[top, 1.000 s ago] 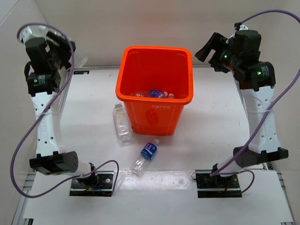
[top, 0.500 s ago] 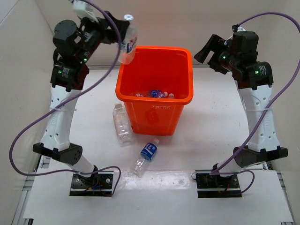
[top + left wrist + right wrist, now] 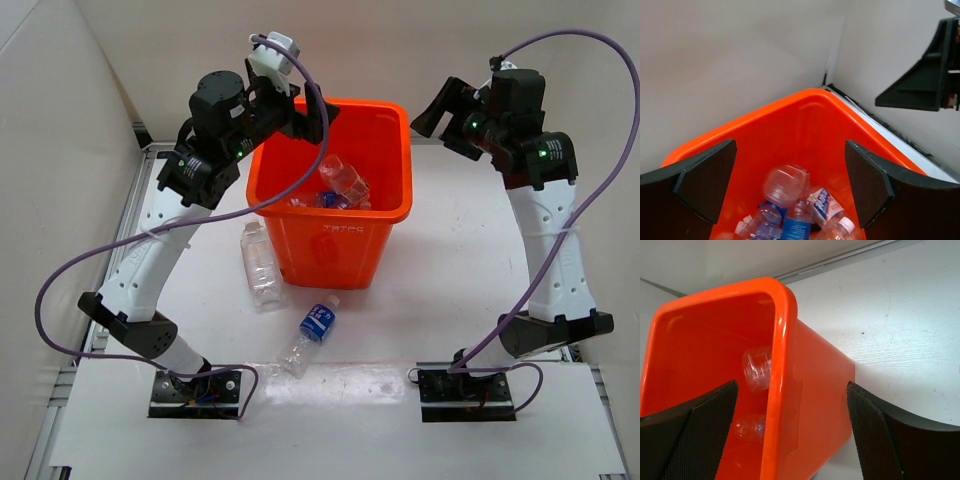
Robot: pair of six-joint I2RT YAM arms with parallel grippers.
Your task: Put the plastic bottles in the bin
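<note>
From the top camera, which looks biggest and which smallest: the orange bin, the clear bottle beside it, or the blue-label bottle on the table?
1. Orange bin, by far the biggest.
2. Clear bottle and blue-label bottle: they look about alike, so I can't rank them.

White table (image 3: pixel 450 290), pale walls (image 3: pixel 400 50)

I work in a robotics lab test cell, not a home or shop. My left arm (image 3: pixel 140 270) and right arm (image 3: pixel 555 250) are bolted through black base plates (image 3: pixel 440 392) to the near edge of a bare white table (image 3: pixel 450 290). Plain white panels (image 3: pixel 60 120) wall the table in, a metal rail (image 3: pixel 122 215) frames its side, and purple cables (image 3: pixel 560 36) loop loose above it
</note>
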